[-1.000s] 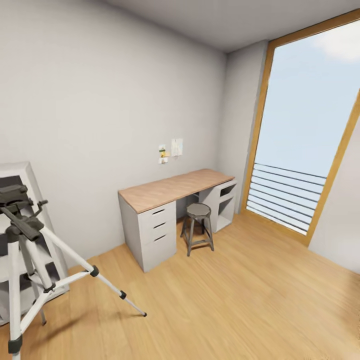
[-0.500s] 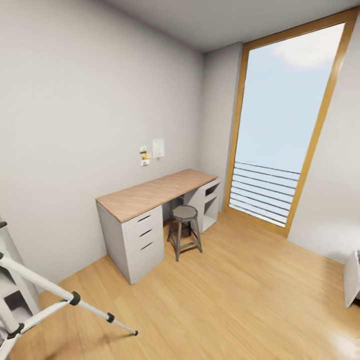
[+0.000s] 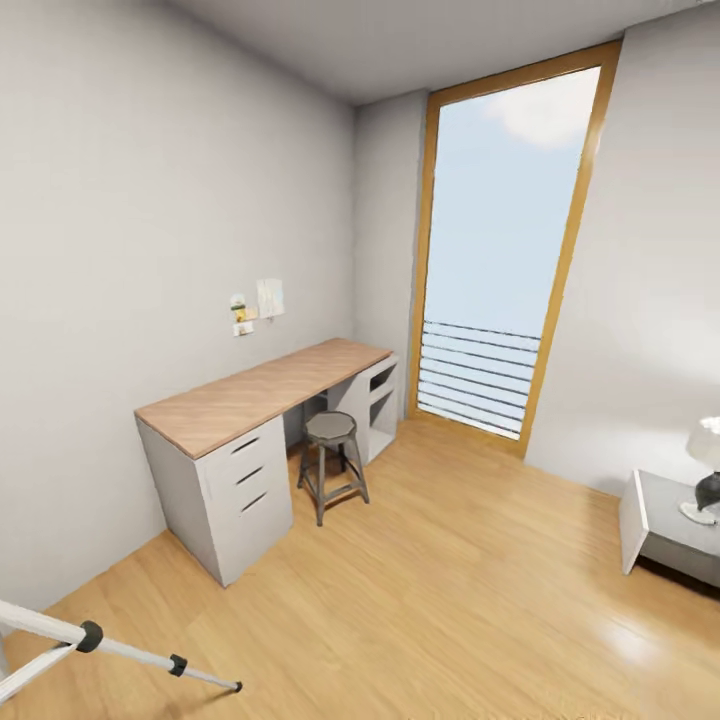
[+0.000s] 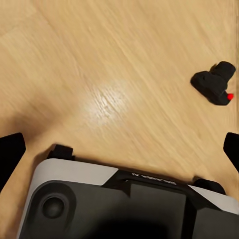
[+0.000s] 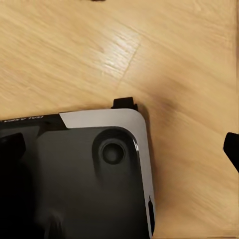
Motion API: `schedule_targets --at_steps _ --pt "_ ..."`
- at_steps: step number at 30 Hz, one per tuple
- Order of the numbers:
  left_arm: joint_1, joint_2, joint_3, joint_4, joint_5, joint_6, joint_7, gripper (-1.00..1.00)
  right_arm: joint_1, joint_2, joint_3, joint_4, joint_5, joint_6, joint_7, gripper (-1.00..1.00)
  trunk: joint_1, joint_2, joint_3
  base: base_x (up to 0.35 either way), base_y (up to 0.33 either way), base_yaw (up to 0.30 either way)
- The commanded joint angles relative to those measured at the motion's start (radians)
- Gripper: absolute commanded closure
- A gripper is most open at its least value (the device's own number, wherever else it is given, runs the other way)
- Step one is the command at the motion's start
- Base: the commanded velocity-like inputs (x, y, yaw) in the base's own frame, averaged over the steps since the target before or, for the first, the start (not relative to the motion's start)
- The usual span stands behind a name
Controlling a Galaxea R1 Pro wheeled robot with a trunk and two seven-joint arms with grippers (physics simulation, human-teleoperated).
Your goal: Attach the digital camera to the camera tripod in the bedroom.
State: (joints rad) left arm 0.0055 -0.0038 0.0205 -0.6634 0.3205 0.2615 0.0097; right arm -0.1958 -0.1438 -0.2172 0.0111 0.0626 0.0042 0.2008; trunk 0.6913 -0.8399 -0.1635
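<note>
two black fingertips of your left hand (image 4: pixel 119 149) stand spread wide over the wood floor (image 4: pixel 99 59), pinching nothing; the digital camera (image 4: pixel 215 83) lies on that floor ahead of it. lower squarely over it. right hand: cannot tell.

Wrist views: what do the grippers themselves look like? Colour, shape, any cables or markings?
The left gripper shows as two plain matte-black fingertips with angled, wedge-like ends. The right gripper has the same black tip. I can see no cables or markings on them. Behind them is the robot's base: a light grey rounded shell, a black panel with a round recess, and lettering too blurred to read.
</note>
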Motion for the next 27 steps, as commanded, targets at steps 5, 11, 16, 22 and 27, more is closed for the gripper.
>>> schedule_targets --at_steps 5,11,16,22,27 --pt "0.001 0.000 0.002 -0.003 0.009 0.007 0.001 -1.00 -0.001 0.000 -0.008 0.001 0.006 0.000 0.003 -1.00 0.000 -0.001 -0.001 0.011 0.002 -0.296" --pt "0.001 0.001 0.002 -0.001 0.009 0.007 0.001 -1.00 -0.002 0.000 -0.008 0.001 0.006 -0.001 0.003 -1.00 0.000 -0.001 -0.001 0.146 0.083 -0.296" --pt "0.001 0.000 0.001 -0.001 0.008 0.007 0.000 -1.00 -0.002 0.000 -0.008 0.001 0.006 -0.001 0.003 -1.00 0.000 -0.001 -0.001 0.237 0.214 -0.296" --pt "0.001 0.000 0.001 -0.001 0.008 0.007 0.000 -1.00 -0.001 0.000 -0.008 0.001 0.006 -0.001 0.003 -1.00 0.000 -0.001 -0.001 0.212 0.281 -0.296" --pt "0.001 0.000 0.001 -0.001 0.008 0.007 0.001 -1.00 -0.001 -0.001 -0.008 0.001 0.006 -0.001 0.003 -1.00 0.000 -0.001 -0.001 0.139 0.231 -0.296"
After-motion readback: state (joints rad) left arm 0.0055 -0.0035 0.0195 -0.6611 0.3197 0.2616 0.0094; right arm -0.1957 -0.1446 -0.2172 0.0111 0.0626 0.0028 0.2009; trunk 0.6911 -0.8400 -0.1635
